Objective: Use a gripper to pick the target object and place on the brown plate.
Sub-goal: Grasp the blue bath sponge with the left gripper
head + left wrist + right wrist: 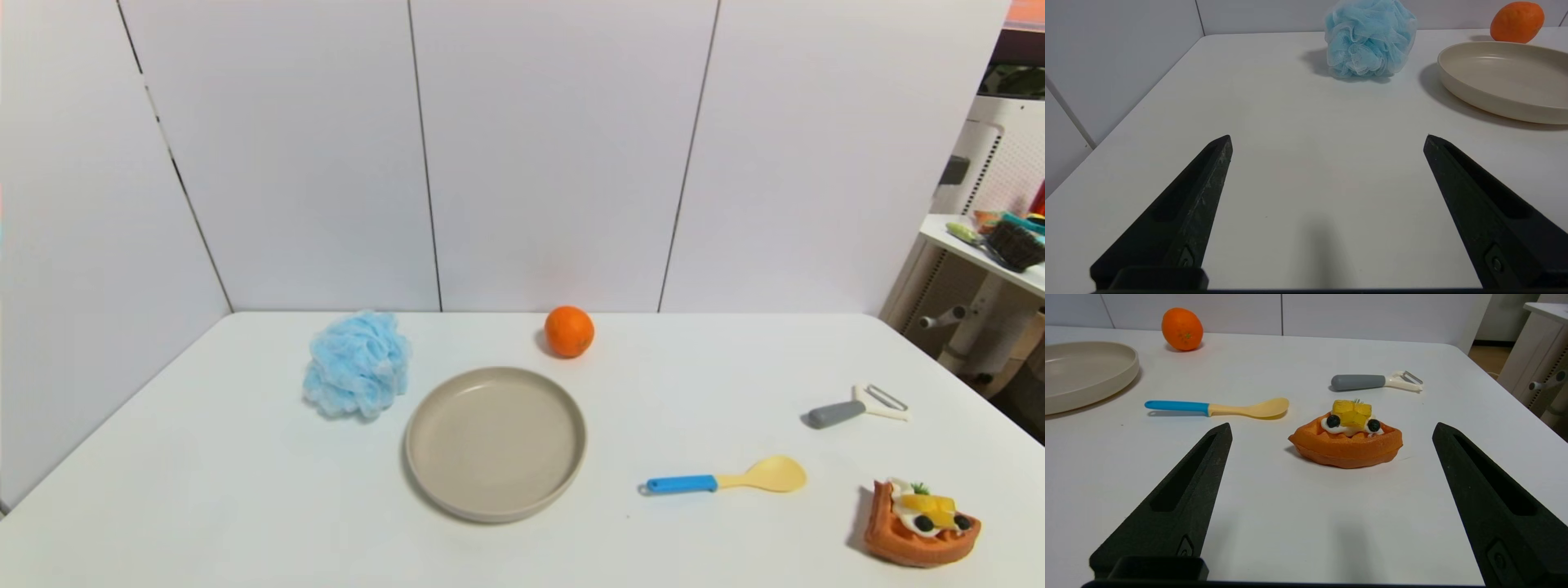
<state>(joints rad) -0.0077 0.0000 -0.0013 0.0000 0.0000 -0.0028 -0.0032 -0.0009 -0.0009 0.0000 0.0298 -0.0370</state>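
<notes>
Light-blue ruffled mesh bath pouf [357,364] sits toward the far left corner of the white bench [245,490], just beside the round beige-tan plate [495,442] and apart from it, so the carry looks short. Left tool [1327,141] hovers near the bench's near edge, aimed at the pouf, spread wide and holding nothing. Right tool [1332,430] likewise gapes empty, facing the toy waffle [1346,441].
</notes>
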